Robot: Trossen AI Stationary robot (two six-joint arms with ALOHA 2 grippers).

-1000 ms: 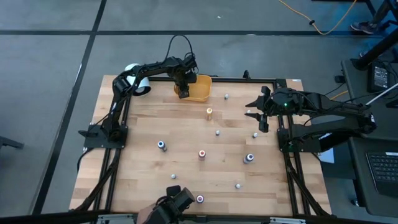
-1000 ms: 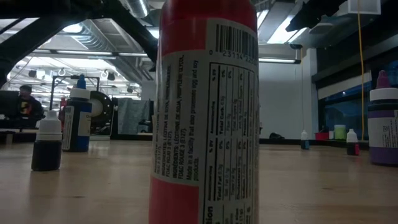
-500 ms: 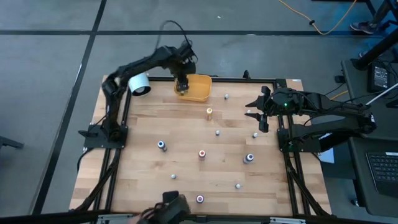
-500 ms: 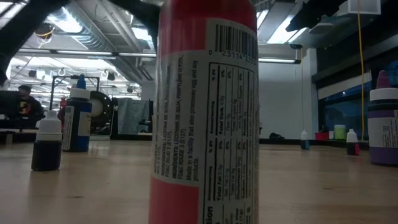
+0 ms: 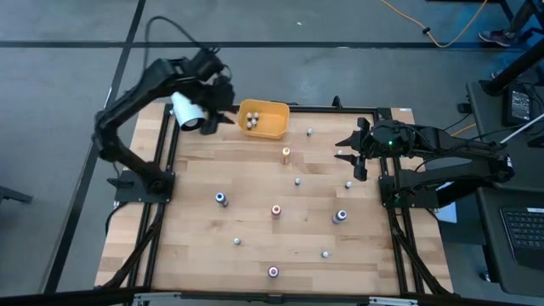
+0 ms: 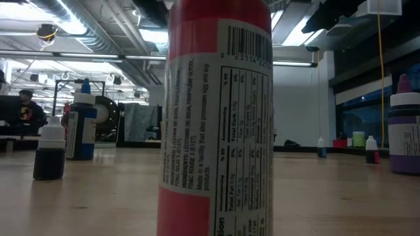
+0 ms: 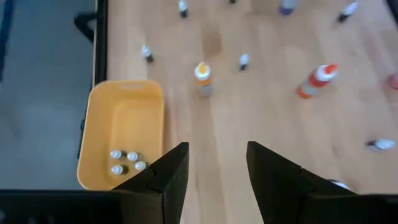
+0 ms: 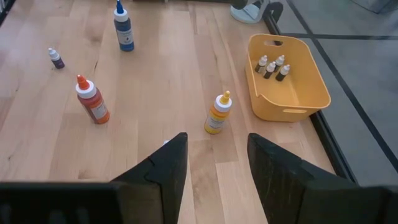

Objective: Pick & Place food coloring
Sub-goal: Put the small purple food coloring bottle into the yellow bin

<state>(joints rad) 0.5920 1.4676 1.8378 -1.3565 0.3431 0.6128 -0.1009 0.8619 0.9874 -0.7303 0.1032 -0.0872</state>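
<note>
Food coloring bottles stand scattered on the wooden table: a yellow one [image 5: 286,153], a blue one [image 5: 221,199], a red one [image 5: 276,210] and several tiny ones such as [image 5: 297,180]. Several tiny white-capped bottles [image 7: 124,162] stand on the floor of the yellow bin [image 5: 270,126] at the far edge. My left gripper [image 7: 217,168] hangs open high above the table, left of the bin [image 7: 121,124], with nothing between its fingers. My right gripper [image 8: 217,162] hovers open at the right side [image 5: 357,160], also with nothing between its fingers.
A big white cylinder [image 5: 185,110] lies at the far left corner beside my left arm. In the low view a large red bottle [image 6: 216,118] fills the foreground, with a blue bottle [image 6: 82,124] and a small dark one [image 6: 50,151] behind. A black frame [image 5: 161,212] borders the table.
My left gripper has risen out of the yellow bin and swung toward the table's far left corner, tipping as it went. The tiny bottles in the bin, earlier hidden under it, now show. My right arm has kept still.
</note>
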